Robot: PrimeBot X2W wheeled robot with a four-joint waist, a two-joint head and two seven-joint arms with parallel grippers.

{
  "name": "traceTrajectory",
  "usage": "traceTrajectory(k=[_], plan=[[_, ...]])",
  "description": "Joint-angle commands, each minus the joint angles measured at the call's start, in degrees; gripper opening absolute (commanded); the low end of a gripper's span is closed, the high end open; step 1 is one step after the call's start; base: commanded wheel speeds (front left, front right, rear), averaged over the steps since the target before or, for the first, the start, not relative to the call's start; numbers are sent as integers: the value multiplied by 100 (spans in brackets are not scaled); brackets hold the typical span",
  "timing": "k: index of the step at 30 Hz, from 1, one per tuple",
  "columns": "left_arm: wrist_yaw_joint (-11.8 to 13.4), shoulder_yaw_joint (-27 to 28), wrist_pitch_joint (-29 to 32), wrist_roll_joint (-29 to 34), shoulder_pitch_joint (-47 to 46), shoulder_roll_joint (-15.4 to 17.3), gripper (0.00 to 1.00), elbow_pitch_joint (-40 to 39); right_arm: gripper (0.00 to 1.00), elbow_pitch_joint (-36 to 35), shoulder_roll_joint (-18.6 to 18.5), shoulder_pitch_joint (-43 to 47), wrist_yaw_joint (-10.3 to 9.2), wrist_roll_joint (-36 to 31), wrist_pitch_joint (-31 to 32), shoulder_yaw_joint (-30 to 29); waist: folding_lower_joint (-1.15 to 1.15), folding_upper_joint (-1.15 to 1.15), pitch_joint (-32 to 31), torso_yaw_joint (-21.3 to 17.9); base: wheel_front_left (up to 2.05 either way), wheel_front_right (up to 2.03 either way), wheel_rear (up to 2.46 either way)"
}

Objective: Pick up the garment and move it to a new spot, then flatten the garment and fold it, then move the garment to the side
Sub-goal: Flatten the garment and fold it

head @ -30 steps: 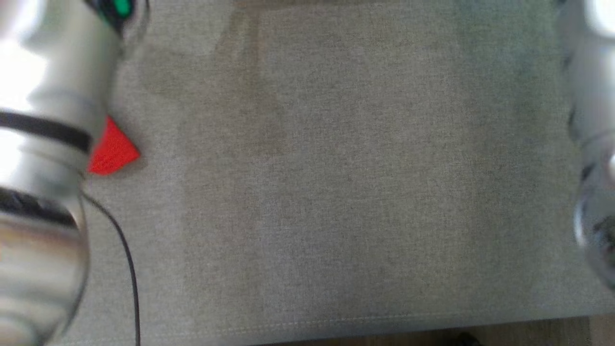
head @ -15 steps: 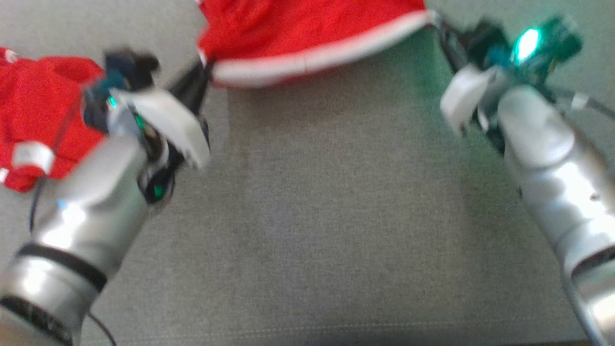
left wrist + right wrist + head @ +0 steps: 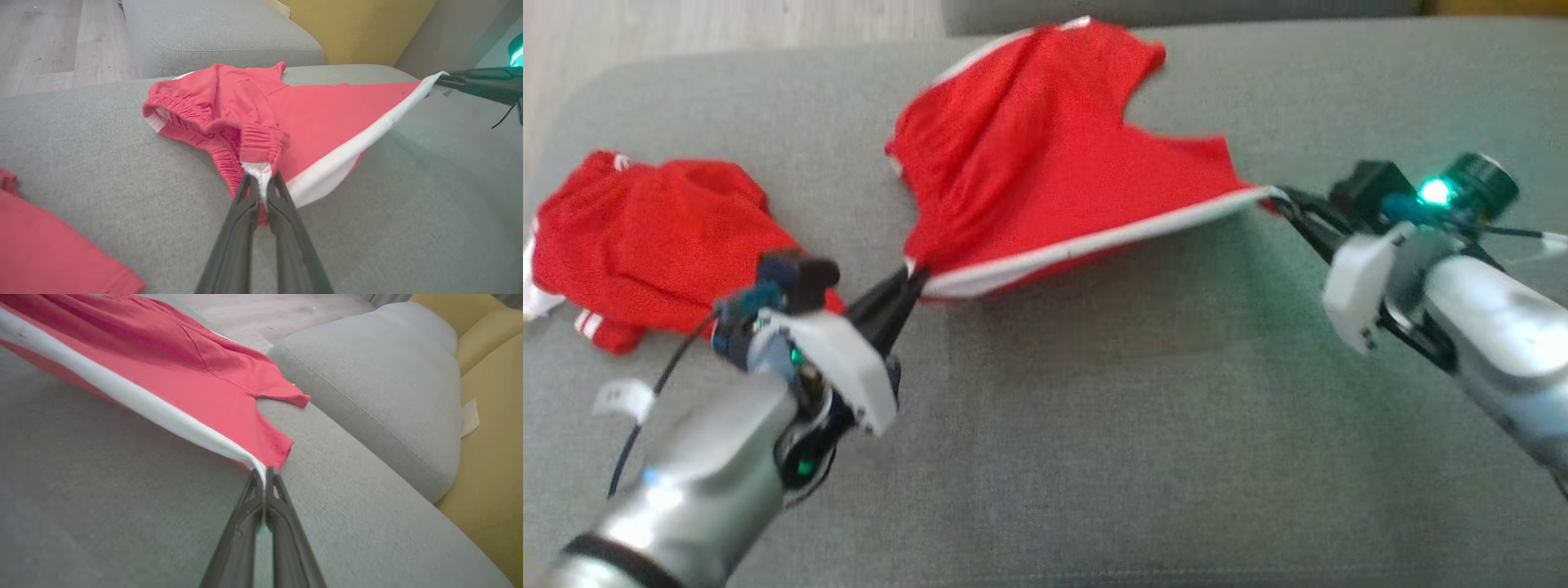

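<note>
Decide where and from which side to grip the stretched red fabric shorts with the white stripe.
Probably both ends of the white stripe on the red fabric shorts: waistband corner and leg hem. Come low from the near side: that edge faces the robot, raised off the grey cushion.

The grey upholstered seat (image 3: 1094, 425) bore a crumpled red garment (image 3: 645, 233) at its left end and red shorts (image 3: 1045, 163) (white-trimmed along one edge) resting partly toward its far side.

Looking at a red garment (image 3: 1045, 155) with white trim: stretched taut along the white edge, near side lifted, far side draped on the grey cushion (image 3: 1094, 408) toward its far edge, waistband bunched.
</note>
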Motion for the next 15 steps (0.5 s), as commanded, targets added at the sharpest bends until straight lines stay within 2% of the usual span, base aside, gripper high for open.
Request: traceTrajectory(k=[1, 7, 15], plan=[[47, 196, -58, 23, -114, 309, 0, -178, 0, -231, -271, 111, -6, 215, 91, 73, 0, 0, -156, 16, 0, 0, 0], [292, 53, 85, -97, 600, 662, 0, -926, 0, -1318, -1116, 518, -6, 1191, 721, 384, 0, 0, -604, 4, 0, 0, 0], [637, -213, 404, -241, 1473, 1172, 0, -2121, 0, -2562, -2023, 1137, -6, 1804, 1247, 442, 0, 0, -1051, -19, 0, 0, 0]])
